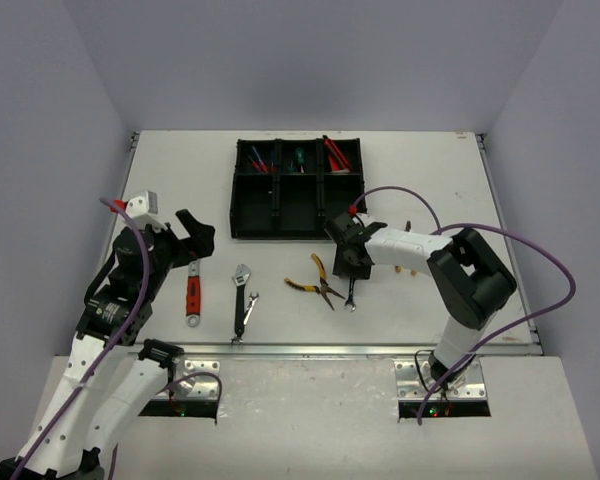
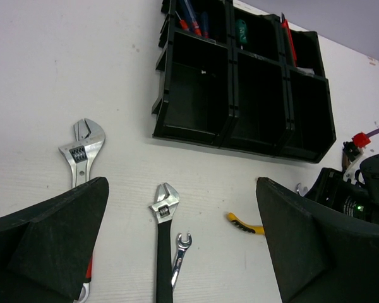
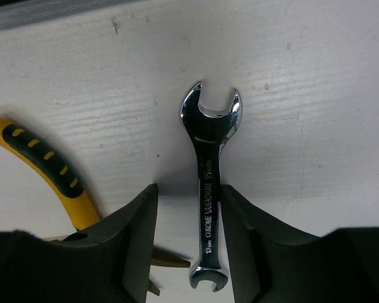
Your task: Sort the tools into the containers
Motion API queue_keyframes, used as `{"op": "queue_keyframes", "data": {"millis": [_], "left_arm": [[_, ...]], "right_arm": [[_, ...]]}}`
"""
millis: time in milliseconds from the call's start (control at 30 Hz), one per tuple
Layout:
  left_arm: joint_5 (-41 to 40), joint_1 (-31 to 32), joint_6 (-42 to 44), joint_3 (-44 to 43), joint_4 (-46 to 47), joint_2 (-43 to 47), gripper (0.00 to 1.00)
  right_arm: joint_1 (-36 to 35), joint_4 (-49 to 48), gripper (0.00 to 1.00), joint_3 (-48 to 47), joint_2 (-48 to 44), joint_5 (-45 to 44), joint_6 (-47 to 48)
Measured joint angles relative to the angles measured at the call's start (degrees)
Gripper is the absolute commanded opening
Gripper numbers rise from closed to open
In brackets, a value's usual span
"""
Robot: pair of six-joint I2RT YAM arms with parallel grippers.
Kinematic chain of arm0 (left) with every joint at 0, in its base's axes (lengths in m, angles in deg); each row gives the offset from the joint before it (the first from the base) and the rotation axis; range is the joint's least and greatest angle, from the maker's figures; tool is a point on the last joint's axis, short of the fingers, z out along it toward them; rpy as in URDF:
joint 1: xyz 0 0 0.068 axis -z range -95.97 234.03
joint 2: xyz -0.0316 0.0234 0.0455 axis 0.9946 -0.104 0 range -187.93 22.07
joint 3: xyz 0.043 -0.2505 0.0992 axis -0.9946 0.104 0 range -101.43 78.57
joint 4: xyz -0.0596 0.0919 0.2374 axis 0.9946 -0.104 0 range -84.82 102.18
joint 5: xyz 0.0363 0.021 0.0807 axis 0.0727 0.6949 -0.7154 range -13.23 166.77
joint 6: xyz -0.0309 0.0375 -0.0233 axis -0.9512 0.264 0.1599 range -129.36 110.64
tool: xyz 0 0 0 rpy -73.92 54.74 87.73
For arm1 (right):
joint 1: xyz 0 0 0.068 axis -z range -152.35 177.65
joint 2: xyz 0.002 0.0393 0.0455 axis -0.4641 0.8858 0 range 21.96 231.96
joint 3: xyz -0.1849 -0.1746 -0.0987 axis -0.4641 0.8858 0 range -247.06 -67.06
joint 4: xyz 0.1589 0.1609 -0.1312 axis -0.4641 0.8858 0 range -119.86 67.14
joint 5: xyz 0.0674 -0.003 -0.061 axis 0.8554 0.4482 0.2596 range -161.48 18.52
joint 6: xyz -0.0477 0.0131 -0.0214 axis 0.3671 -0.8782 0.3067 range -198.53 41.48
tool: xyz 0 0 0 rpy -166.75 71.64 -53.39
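We have the right pincer (image 3: 188, 197) down at the white tabletop (image 3: 316, 88), low in the middle of the right wrist view. Its jaws are set narrow on either side of the shank of a silver open-ended steel spanner (image 3: 210, 189). The right-hand finger (image 3: 252, 246) sits at the shank. A strip of tabletop shows between the left one and the metal, so we judge the grip not yet closed.

The spanner lies flat, one open end toward the top of the frame. Straddling it mid-shank looks chosen so that it hangs balanced when lifted. The yellow-and-black-handled pliers (image 3: 44, 161) lie just beside the left finger, at the left edge of the frame. Closing should draw that finger away from them.

In the top view the black plastic six-compartment tray (image 1: 280, 233) stands just above this pincer. The carry is therefore short, but the near wall must be cleared first. The tray's upper row holds screwdrivers and red tools; we see nothing in the lower row.

The left pincer (image 1: 194, 230) hovers at the left of the top view, jaws wide and holding nothing, well apart from the right arm. Below it lie a red-handled adjustable wrench (image 1: 193, 292), a black-handled adjustable wrench (image 2: 161, 252) and a small silver spanner (image 2: 179, 252), the last two just beside each other.
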Motion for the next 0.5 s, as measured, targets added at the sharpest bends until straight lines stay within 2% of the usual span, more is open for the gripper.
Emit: {"op": "queue_keyframes", "data": {"millis": [500], "left_arm": [[0.0,0.5,0.0,0.0,0.0,-0.9,1.00]], "right_arm": [[0.5,0.7,0.40,1.7,-1.6,1.5,0.9]]}}
